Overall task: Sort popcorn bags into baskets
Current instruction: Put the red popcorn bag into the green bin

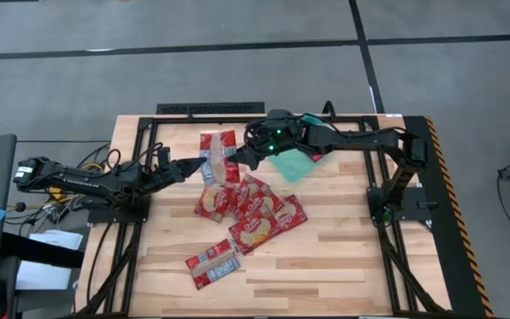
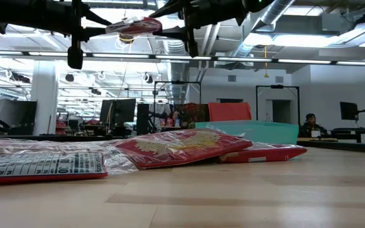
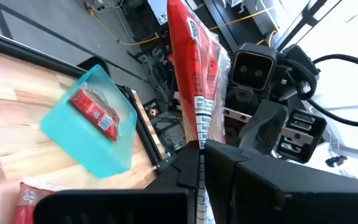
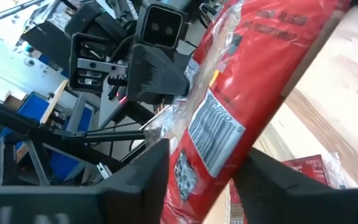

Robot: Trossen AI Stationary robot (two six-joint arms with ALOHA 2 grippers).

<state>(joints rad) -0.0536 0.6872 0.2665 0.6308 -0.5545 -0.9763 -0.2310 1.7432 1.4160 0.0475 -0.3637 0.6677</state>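
One red popcorn bag (image 1: 219, 152) with a white printed panel hangs in the air between both grippers, well above the table in the low view (image 2: 135, 26). My left gripper (image 1: 197, 165) comes from the table's left and is shut on it. My right gripper (image 1: 240, 158) comes from the right and closes on its other end. The teal basket (image 1: 292, 167) lies on the table under the right arm, and one red packet (image 3: 94, 112) lies inside it. Several more bags (image 1: 253, 206) lie overlapped mid-table, and one lies alone (image 1: 212, 264) nearer the front edge. My left gripper pinches the bag's thin end edge (image 3: 199, 140) between its two fingers, coming level from the table's left. The bag is lifted clear and stretches away from the fingers. My right gripper has the bag's opposite end (image 4: 207, 155) between its fingers (image 4: 148, 177), one on each side, from the table's right. The bag fills the gap.
The black frame rails (image 1: 211, 108) run along the table's far edge and sides. The pile of bags (image 2: 176, 147) and a packet with a white panel (image 2: 40, 166) lie in the foreground. Bare wood (image 1: 343, 257) shows at the right front.
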